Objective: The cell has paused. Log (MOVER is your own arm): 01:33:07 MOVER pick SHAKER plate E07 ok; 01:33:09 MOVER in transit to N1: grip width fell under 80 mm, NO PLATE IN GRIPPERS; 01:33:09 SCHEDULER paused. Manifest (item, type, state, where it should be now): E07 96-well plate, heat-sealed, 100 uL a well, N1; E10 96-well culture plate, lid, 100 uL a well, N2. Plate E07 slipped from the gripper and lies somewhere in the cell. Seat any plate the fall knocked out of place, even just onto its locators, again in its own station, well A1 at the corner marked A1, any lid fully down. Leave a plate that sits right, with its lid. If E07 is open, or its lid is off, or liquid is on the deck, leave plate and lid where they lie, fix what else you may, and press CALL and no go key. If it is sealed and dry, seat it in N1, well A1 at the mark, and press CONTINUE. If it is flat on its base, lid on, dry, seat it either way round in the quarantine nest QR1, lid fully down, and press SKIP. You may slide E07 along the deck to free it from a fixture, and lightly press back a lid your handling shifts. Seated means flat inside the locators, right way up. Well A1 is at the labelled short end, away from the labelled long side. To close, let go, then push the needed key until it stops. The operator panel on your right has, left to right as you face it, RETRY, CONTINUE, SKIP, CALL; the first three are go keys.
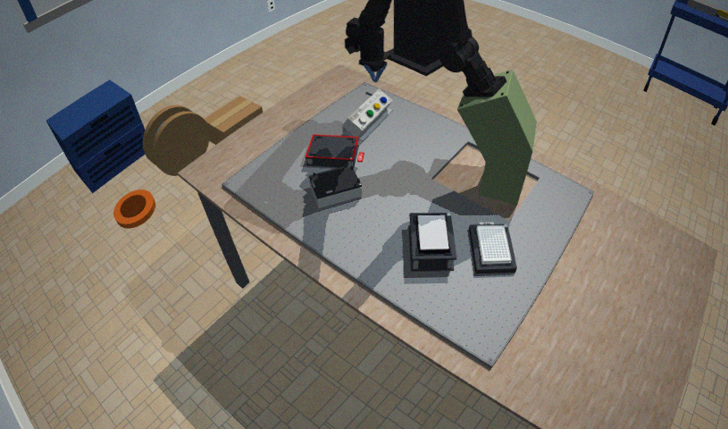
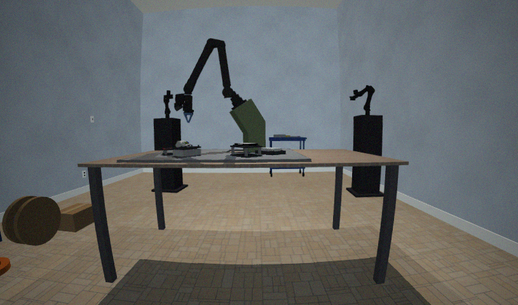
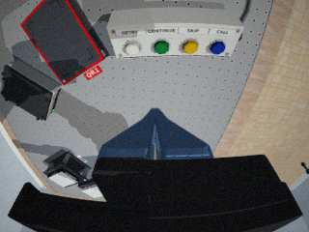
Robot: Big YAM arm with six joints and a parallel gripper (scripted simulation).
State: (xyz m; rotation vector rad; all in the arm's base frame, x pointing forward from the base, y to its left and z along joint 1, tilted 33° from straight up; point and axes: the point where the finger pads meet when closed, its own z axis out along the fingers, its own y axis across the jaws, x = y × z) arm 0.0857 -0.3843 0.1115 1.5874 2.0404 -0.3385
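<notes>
My gripper (image 1: 374, 75) is shut and empty. It hangs high above the far end of the operator panel (image 1: 366, 115); it also shows in the side view (image 2: 188, 117). In the wrist view the shut blue fingertips (image 3: 154, 133) point down just short of the panel (image 3: 176, 41), with its white (image 3: 131, 46), green (image 3: 161, 46), yellow (image 3: 189, 46) and blue (image 3: 218, 46) keys. A plate with a flat white sealed top (image 1: 432, 232) lies level on a raised black nest. Beside it a plate with visible wells (image 1: 493, 244) sits in a low black nest.
The red-framed quarantine nest (image 1: 331, 147) is empty and also shows in the wrist view (image 3: 61, 35). The dark shaker block (image 1: 334, 186) stands next to it. The green arm base (image 1: 499, 138) rises from a cut-out in the grey deck.
</notes>
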